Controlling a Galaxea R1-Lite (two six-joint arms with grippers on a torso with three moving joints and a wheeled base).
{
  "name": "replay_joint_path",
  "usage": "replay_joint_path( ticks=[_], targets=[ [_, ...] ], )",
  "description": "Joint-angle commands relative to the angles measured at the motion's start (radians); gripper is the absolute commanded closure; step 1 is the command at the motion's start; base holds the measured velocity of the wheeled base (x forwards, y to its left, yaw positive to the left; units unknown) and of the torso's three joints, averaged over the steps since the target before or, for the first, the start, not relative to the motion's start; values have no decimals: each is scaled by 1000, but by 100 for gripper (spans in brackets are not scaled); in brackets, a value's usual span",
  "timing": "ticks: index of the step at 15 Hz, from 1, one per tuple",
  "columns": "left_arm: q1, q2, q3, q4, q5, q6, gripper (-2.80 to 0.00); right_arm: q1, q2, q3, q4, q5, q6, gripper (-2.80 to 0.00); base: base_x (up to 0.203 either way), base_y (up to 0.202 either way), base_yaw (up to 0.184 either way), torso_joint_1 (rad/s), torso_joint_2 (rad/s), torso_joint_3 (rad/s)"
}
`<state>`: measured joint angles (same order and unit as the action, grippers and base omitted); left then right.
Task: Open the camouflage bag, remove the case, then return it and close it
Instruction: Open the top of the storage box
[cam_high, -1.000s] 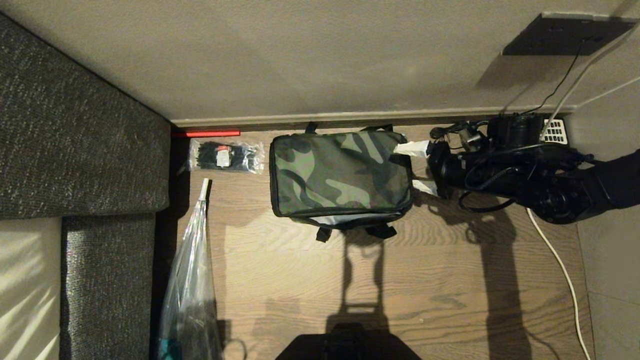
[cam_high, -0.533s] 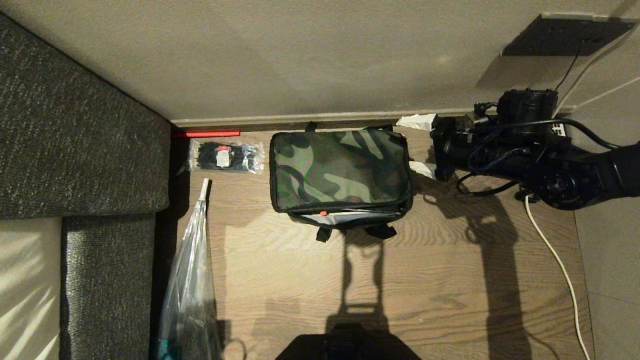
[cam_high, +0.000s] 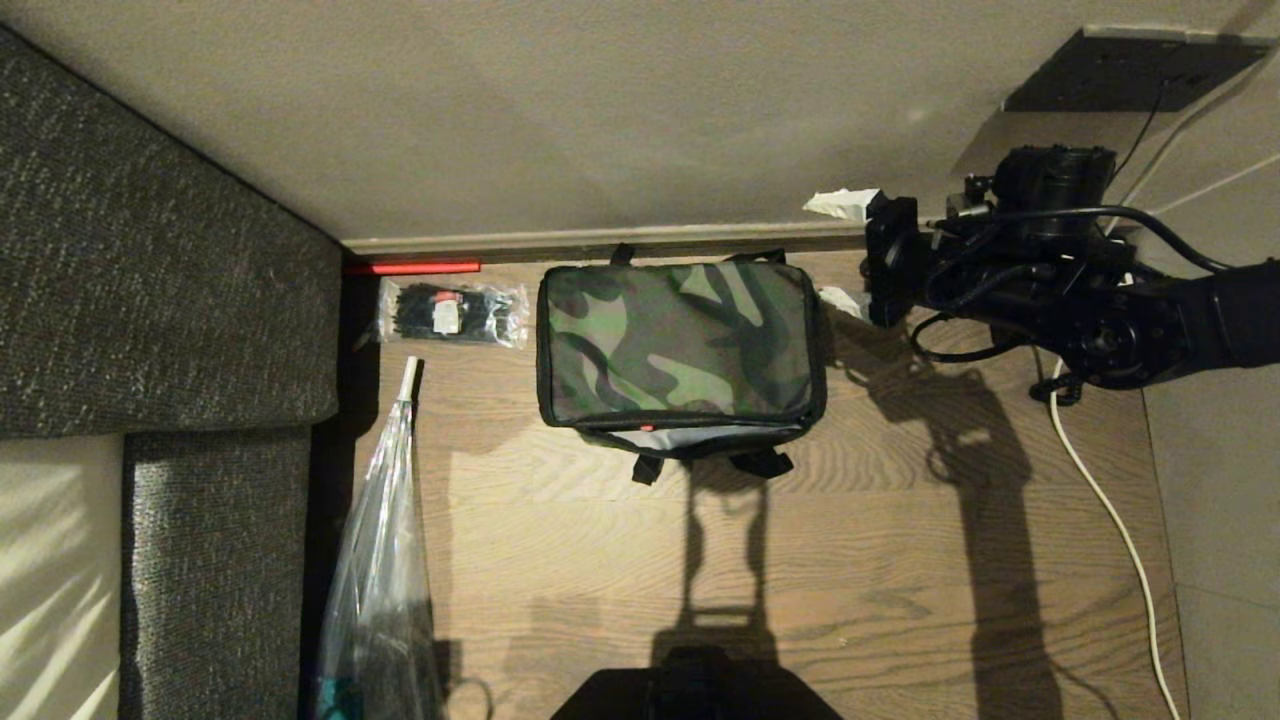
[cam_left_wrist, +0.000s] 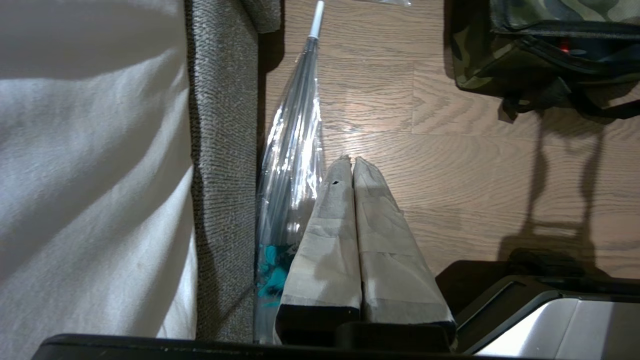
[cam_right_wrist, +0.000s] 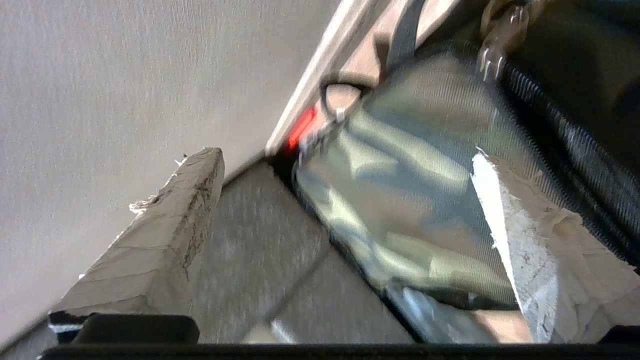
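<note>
The camouflage bag (cam_high: 680, 345) sits on the wood floor against the skirting, its lid lying down over it. A thin strip of grey lining (cam_high: 700, 437) and a red spot show under the lid's front edge. The case does not show. My right gripper (cam_high: 842, 252) hangs just off the bag's right end near the wall, open, with nothing between its taped fingers. In the right wrist view the bag (cam_right_wrist: 400, 200) lies beyond the open right gripper (cam_right_wrist: 342, 157). My left gripper (cam_left_wrist: 352, 162) is parked high beside the sofa, shut and empty; the bag's corner (cam_left_wrist: 540, 50) is far ahead of it.
A grey sofa (cam_high: 150, 250) fills the left side. A long clear plastic bag (cam_high: 375, 580) lies along it, and a packet of black ties (cam_high: 455, 312) and a red stick (cam_high: 410, 267) lie left of the bag. A white cable (cam_high: 1110, 520) runs down the right.
My right gripper has drawn off the bag's right corner and up toward the wall, staying open. The lid has sunk lower onto the bag and the grey strip at its front has narrowed.
</note>
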<state>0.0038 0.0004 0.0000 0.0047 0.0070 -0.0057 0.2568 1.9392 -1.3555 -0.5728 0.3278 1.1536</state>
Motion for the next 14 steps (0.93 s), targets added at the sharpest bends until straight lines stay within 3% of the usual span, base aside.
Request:
replay_joint_path(
  ticks=[1, 4, 7, 14],
  targets=[
    [1, 0, 3, 0, 1, 0, 0, -1, 36, -67, -2, -53, 9, -280, 0, 0, 0, 0, 0, 0],
    [1, 0, 3, 0, 1, 0, 0, -1, 46, -40, -11, -69, -25, -280, 0, 0, 0, 0, 0, 0],
    [1, 0, 3, 0, 1, 0, 0, -1, 59, 90, -33, -49, -326, -280, 0, 0, 0, 0, 0, 0],
    [1, 0, 3, 0, 1, 0, 0, 40, 72, 181, -83, -47, -363, -280, 0, 0, 0, 0, 0, 0]
  ],
)
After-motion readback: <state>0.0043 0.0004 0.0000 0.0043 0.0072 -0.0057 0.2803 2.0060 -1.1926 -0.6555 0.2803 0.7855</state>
